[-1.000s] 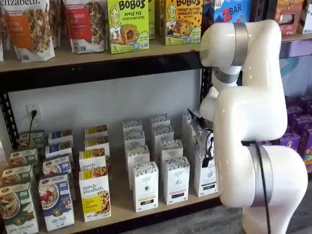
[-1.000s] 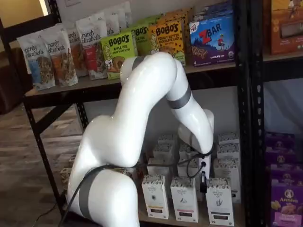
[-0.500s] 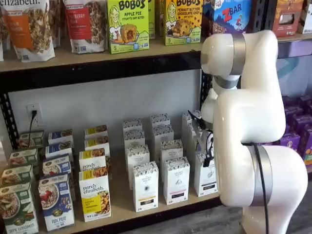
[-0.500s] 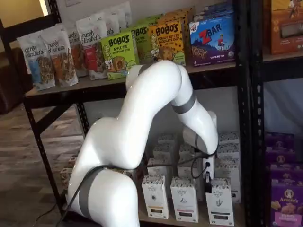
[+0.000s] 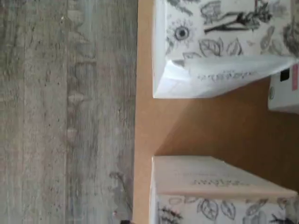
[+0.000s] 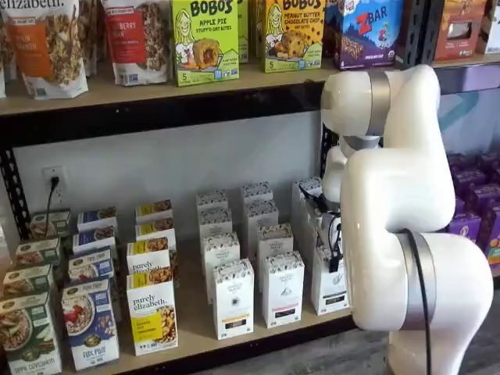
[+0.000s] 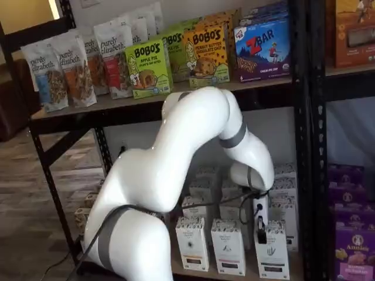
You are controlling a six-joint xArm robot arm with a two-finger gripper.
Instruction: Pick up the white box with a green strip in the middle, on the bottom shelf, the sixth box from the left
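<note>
The white box [image 6: 330, 287] is a tall narrow carton with a speckled top band. It stands at the right end of the front row on the bottom shelf [image 6: 195, 332], partly hidden by my arm. It also shows in a shelf view [image 7: 272, 253]. My gripper [image 7: 261, 229] hangs right over its top, and only black fingers and a cable show, side-on. In the other shelf view the gripper [image 6: 333, 260] is half hidden by the arm. The wrist view shows two white cartons [image 5: 219, 51] with leaf drawings on the tan board [image 5: 210, 126]; I cannot tell which is the task's.
Several like white cartons [image 6: 233, 298] stand in rows to the left. Purely elizabeth boxes [image 6: 152, 312] and cereal boxes [image 6: 90, 322] stand further left. A black upright [image 7: 307, 146] stands just right of the box, with purple boxes [image 7: 354, 246] beyond it. Grey wood floor [image 5: 65, 112] lies below the shelf edge.
The arm's elbow has sunk and swung right, and the gripper has come down closer to the top of the front right white box.
</note>
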